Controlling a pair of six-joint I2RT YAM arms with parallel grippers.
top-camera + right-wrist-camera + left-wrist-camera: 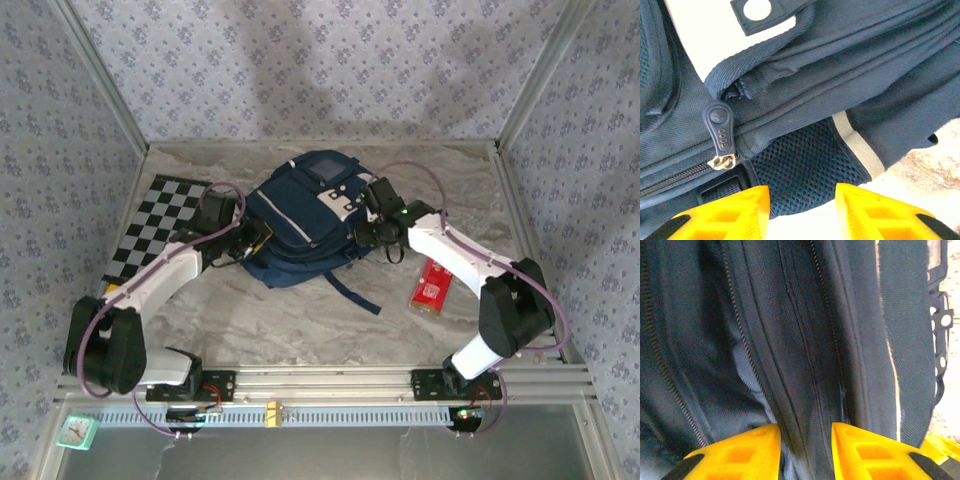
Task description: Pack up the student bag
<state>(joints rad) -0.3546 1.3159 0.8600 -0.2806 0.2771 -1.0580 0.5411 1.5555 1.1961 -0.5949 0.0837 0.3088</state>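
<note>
The student bag (300, 228), a large navy backpack with white patches, lies mid-table with a strap trailing toward me. My left gripper (250, 240) presses against its left side. In the left wrist view its yellow fingers (747, 450) stand apart, open (806, 427), with a ridge of navy fabric and zipper lines (790, 340) running between them. My right gripper (372, 228) sits at the bag's right side, open (802, 190), fingers apart over a dark mesh panel (800, 165). A black zipper pull (719, 129) lies just left of it.
A red flat packet (432, 285) lies on the marble tabletop right of the bag, under my right forearm. A black-and-white checkerboard (160, 228) covers the left side. Aluminium frame posts and patterned walls enclose the table.
</note>
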